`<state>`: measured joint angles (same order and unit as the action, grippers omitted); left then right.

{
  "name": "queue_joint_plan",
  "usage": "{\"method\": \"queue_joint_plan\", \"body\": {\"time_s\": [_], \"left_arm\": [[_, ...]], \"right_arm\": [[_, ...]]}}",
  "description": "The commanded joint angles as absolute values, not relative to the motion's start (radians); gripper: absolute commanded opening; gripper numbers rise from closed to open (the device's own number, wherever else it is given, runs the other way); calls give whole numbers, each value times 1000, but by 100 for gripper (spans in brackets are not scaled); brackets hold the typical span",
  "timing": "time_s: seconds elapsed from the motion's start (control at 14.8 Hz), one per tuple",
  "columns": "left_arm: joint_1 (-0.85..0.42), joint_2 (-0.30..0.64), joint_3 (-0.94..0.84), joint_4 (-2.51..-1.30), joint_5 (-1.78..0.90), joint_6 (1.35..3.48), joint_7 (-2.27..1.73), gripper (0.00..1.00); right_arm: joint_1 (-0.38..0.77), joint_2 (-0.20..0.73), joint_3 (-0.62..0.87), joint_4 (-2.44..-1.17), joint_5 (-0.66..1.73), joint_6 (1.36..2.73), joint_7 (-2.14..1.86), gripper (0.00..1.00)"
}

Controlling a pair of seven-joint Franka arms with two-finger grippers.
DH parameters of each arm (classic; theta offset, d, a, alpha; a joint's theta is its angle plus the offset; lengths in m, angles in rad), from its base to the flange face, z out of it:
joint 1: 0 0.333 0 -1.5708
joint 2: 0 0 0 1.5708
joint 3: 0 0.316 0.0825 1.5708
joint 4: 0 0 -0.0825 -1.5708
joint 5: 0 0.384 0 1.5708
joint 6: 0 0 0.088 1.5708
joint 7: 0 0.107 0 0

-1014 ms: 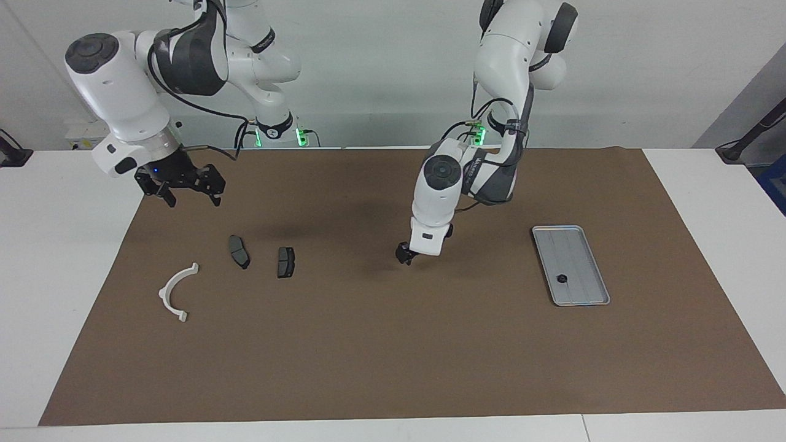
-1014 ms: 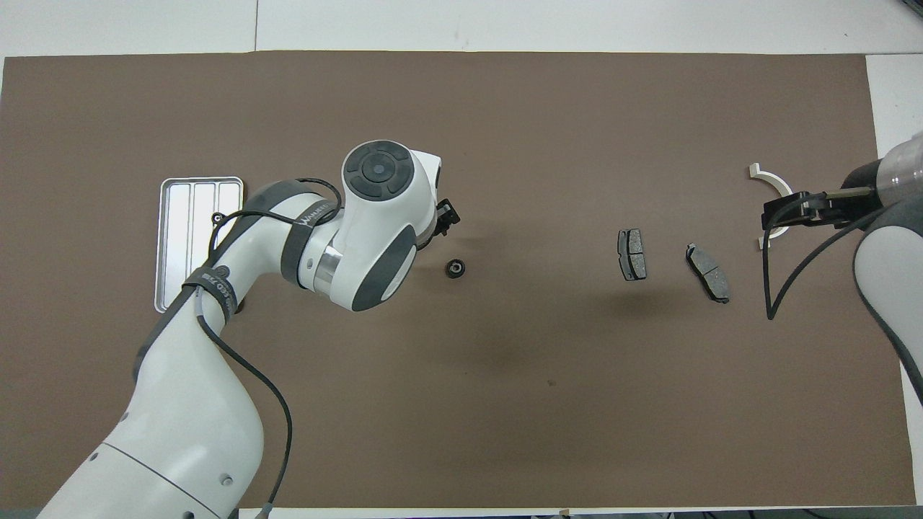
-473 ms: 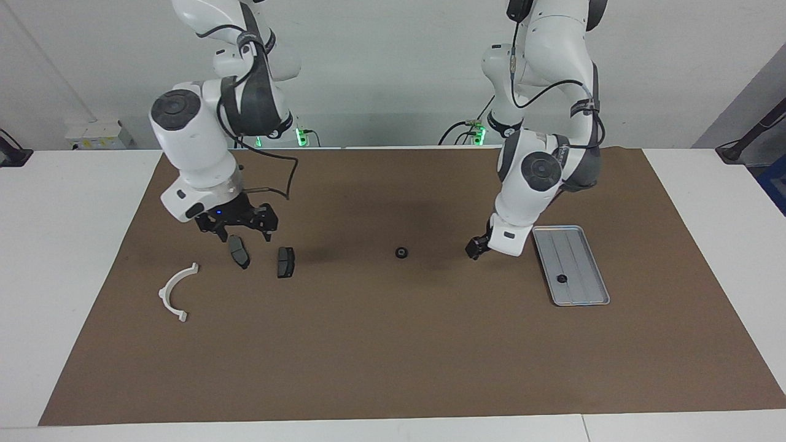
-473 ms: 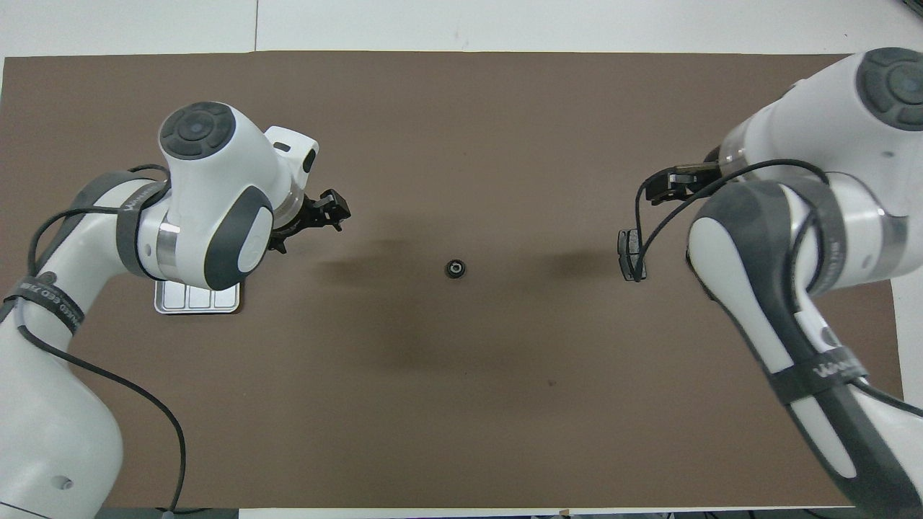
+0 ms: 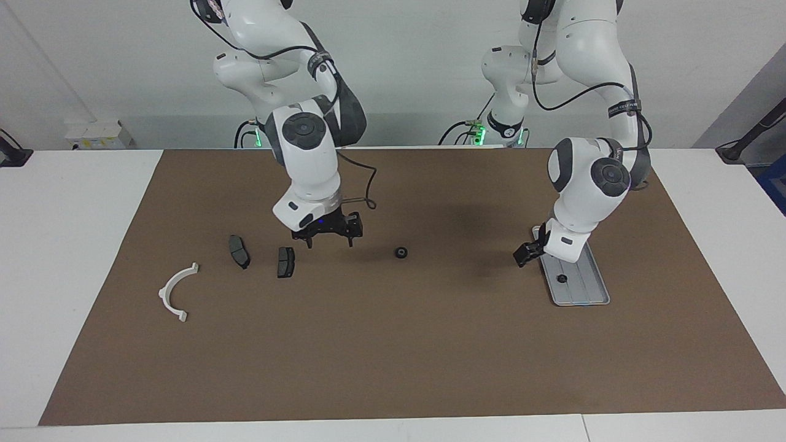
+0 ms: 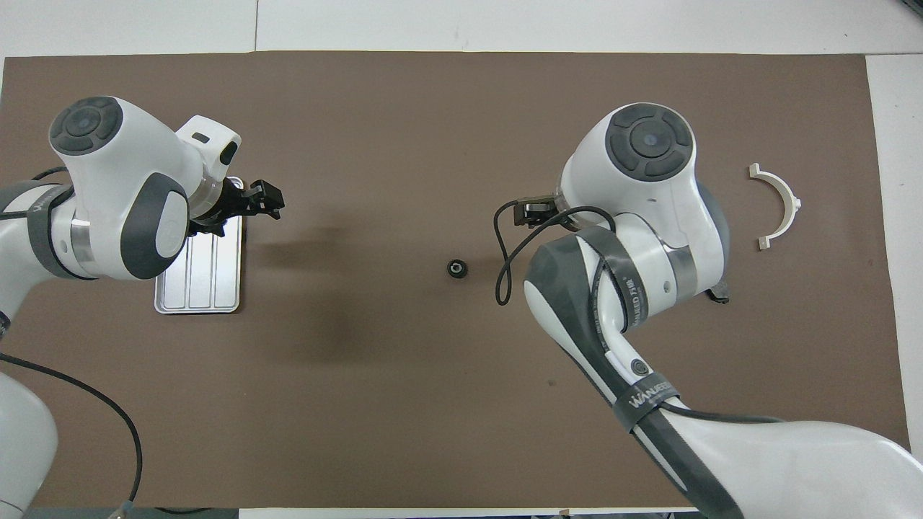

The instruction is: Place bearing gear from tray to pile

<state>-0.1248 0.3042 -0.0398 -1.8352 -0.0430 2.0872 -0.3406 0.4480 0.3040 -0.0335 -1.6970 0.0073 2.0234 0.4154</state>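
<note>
A small black bearing gear [image 5: 401,252] lies on the brown mat near its middle, also in the overhead view [image 6: 455,269]. A second small dark gear [image 5: 561,279] lies on the silver tray [image 5: 583,293] at the left arm's end. The pile is a white semicircular bracket [image 5: 175,291] and two dark pads [image 5: 239,251] [image 5: 285,261] at the right arm's end. My right gripper [image 5: 329,244] is open and empty, well above the mat between the nearer pad and the gear. My left gripper [image 5: 522,259] hangs beside the tray's edge and holds nothing that I can see.
In the overhead view the left arm covers part of the tray [image 6: 198,288] and the right arm covers the pads; the bracket [image 6: 779,205] shows there. The brown mat [image 5: 393,356] covers most of the white table.
The left arm drew back from the mat's middle to the tray's edge, leaving the gear on the mat. The right arm swung from the pile's end toward the gear.
</note>
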Motion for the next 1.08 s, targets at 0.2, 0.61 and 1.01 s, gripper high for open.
{"method": "queue_joint_plan", "body": {"time_s": [0.2, 0.61, 1.01], "left_arm": [[-54, 287, -38, -1873, 1, 2172, -192, 100], [-8, 299, -38, -1891, 100, 2186, -153, 100], [-11, 344, -40, -1893, 97, 2241, -164, 84]], "right_arm": [[564, 391, -37, -1588, 2, 2019, 598, 100], [632, 546, -38, -1493, -9, 2063, 649, 100], [637, 577, -37, -1494, -8, 2114, 649, 100]]}}
